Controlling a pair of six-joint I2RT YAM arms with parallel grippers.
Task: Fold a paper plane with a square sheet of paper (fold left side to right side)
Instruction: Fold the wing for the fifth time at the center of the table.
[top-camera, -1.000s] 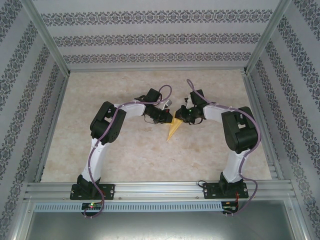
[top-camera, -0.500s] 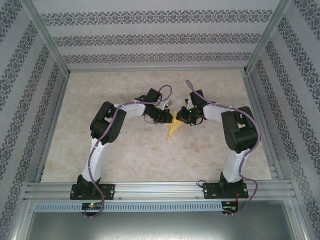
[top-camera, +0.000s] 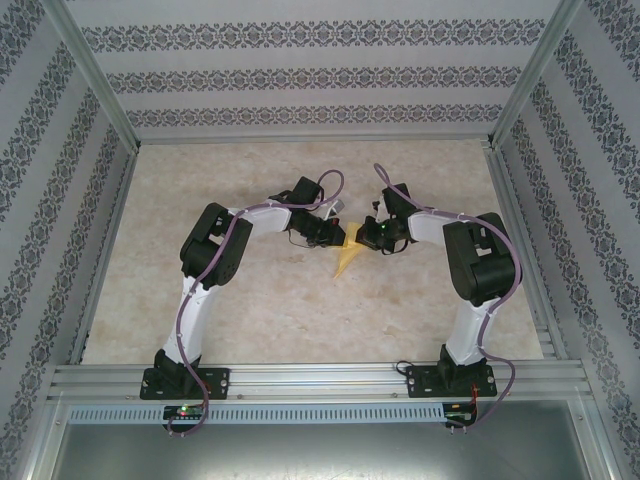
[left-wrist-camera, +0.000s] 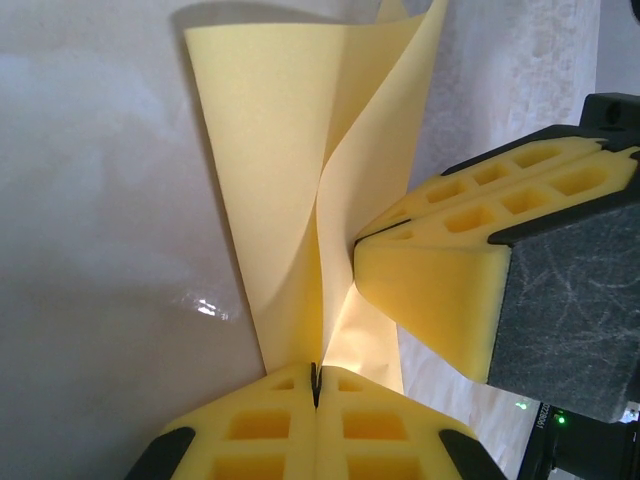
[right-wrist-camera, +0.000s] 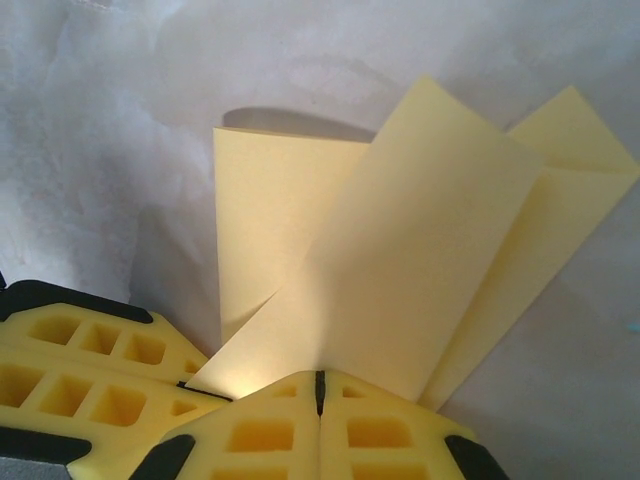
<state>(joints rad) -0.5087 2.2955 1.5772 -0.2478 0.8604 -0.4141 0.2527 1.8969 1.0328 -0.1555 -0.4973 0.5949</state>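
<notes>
The yellow paper plane (top-camera: 346, 256) lies mid-table as a narrow pointed dart, its tip toward the near edge and its wide end between both grippers. My left gripper (top-camera: 337, 238) is shut on one layer of the paper plane (left-wrist-camera: 280, 150) at its edge, jaws pressed together (left-wrist-camera: 316, 372). The right gripper's fingers (left-wrist-camera: 440, 270) show beside it, holding another layer. My right gripper (top-camera: 364, 236) is shut (right-wrist-camera: 320, 380) on a raised flap of the paper plane (right-wrist-camera: 400, 260), which stands up off the layer below. The left gripper's fingers (right-wrist-camera: 90, 370) sit at the lower left there.
The beige marbled table (top-camera: 250, 310) lies bare around the paper. Metal frame posts and patterned walls (top-camera: 320, 75) close in the back and sides. An aluminium rail (top-camera: 320, 378) carrying both arm bases runs along the near edge.
The right gripper has drawn back to the right and down, pulling its flap away from the left gripper. The paper's wide end has spread open. The left arm has stayed put.
</notes>
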